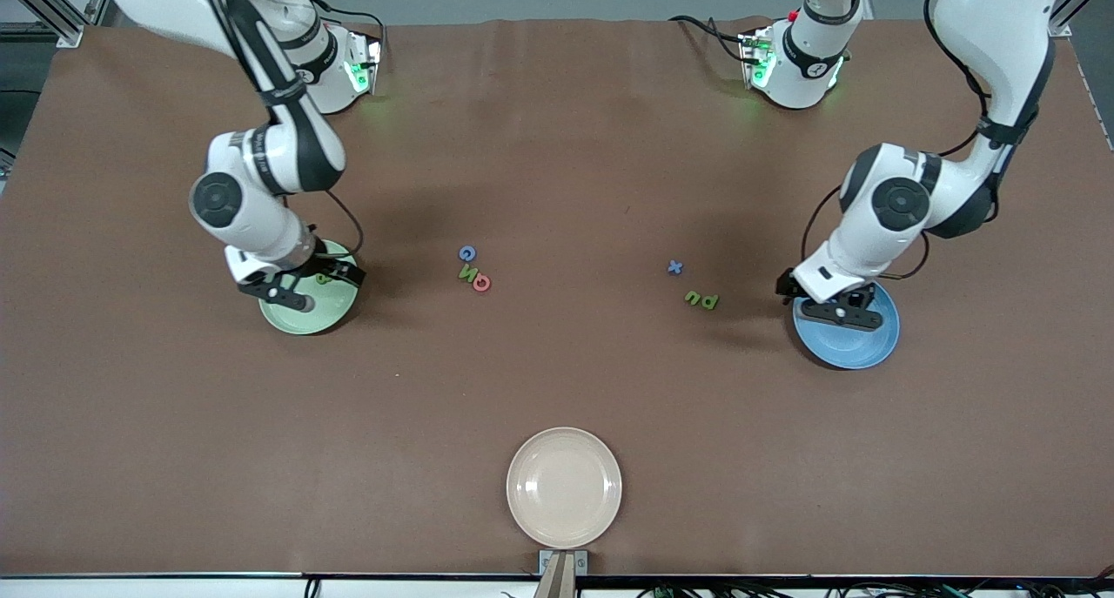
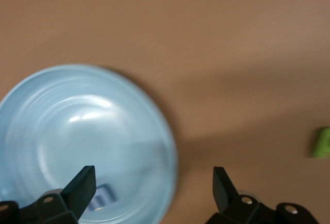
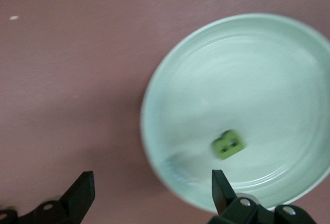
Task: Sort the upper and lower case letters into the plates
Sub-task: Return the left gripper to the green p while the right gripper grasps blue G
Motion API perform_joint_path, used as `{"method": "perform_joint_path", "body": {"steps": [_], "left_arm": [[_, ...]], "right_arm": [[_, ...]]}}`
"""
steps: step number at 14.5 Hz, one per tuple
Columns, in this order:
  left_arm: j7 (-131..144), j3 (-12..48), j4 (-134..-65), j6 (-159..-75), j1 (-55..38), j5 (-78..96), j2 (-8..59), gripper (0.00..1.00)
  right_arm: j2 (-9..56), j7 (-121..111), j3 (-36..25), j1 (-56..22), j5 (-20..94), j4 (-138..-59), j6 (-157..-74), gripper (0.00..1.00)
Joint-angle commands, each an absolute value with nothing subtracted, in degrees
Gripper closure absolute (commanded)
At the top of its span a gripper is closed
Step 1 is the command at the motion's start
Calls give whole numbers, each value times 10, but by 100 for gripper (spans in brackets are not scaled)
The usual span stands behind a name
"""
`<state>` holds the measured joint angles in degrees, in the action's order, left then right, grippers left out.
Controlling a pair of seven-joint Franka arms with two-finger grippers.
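The pale green plate point(image 1: 326, 318) lies toward the right arm's end of the table and holds a green letter point(image 1: 324, 278). My right gripper point(image 1: 300, 289) hangs open and empty over the plate's edge. The right wrist view shows the plate point(image 3: 258, 69), the green letter point(image 3: 228, 144) and the open gripper point(image 3: 152, 188). The blue plate point(image 1: 857, 346) lies toward the left arm's end. My left gripper point(image 1: 840, 312) hangs open and empty over its edge. The left wrist view shows the blue plate point(image 2: 77, 126), a blue letter point(image 2: 102, 197) in it, and the open gripper point(image 2: 154, 183).
Loose on the table's middle are a blue c point(image 1: 467, 252), a green N point(image 1: 470, 272) and a red Q point(image 1: 481, 283) together. A blue x point(image 1: 675, 267) and green u point(image 1: 694, 298) and p point(image 1: 711, 301) lie nearer the blue plate. A cream plate point(image 1: 564, 487) sits nearest the camera.
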<state>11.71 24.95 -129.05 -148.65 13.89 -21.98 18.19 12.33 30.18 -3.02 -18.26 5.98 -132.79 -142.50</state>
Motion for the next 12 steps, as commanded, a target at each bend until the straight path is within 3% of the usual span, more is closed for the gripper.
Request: {"method": "perform_joint_path", "body": {"steps": [1, 5, 12], "left_arm": [[133, 296, -1287, -1476, 134, -258, 182, 0], [146, 305, -1287, -1479, 102, -281, 216, 0], [150, 305, -1272, -1509, 90, -359, 282, 4]], "right_arm": [[128, 412, -33, -257, 66, -1311, -1429, 0], [141, 440, -32, -332, 67, -1310, -1456, 0], [179, 497, -33, -385, 73, -1310, -1504, 3]]}}
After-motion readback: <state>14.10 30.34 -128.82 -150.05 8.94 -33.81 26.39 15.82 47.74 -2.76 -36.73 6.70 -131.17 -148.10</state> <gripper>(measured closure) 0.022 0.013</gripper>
